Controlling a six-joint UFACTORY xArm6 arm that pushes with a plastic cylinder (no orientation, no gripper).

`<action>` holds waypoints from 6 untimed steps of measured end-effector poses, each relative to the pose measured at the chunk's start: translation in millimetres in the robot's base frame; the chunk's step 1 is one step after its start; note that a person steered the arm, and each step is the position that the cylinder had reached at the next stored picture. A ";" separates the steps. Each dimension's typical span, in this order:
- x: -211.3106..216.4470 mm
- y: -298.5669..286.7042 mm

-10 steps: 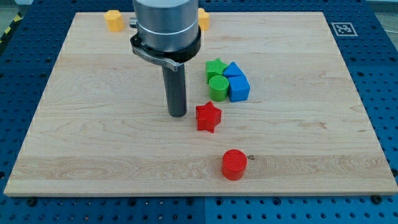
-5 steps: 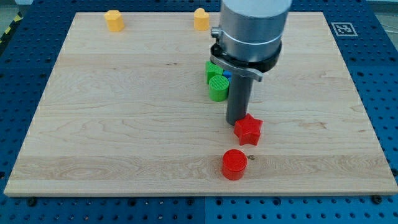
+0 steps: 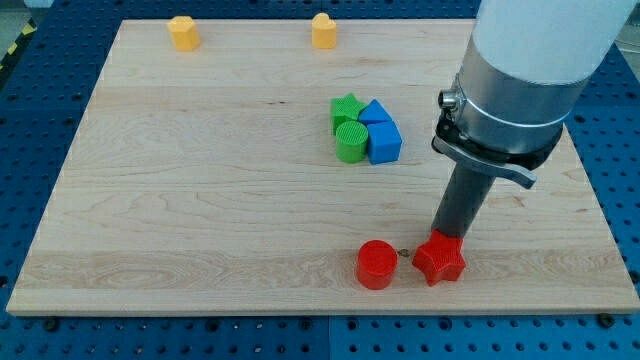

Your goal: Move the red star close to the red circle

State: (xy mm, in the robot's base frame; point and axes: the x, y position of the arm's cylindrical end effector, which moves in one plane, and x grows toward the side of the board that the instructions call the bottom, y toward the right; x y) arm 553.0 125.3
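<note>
In the camera view, your dark rod's tip (image 3: 447, 237) is touching the upper edge of the red star-shaped block (image 3: 440, 260), which is sitting near the wooden board (image 3: 200, 200)'s bottom edge, just right of the red round block (image 3: 377, 265) with a small gap between. You're carrying no fingers, only the rod. Watch it: pushing further downward from this side is likely sending the star off the board's edge, not toward the circle.

Wooden board (image 3: 200, 200) — red star (image 3: 440, 260), red circle (image 3: 377, 265), green (image 3: 349, 130) and blue blocks (image 3: 381, 132), two yellow blocks (image 3: 183, 32) — top edge.
</note>
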 end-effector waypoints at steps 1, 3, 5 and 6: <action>0.0 33.8; 3.3 83.4; 26.1 108.1; 44.5 108.1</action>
State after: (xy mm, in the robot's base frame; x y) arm 597.5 233.4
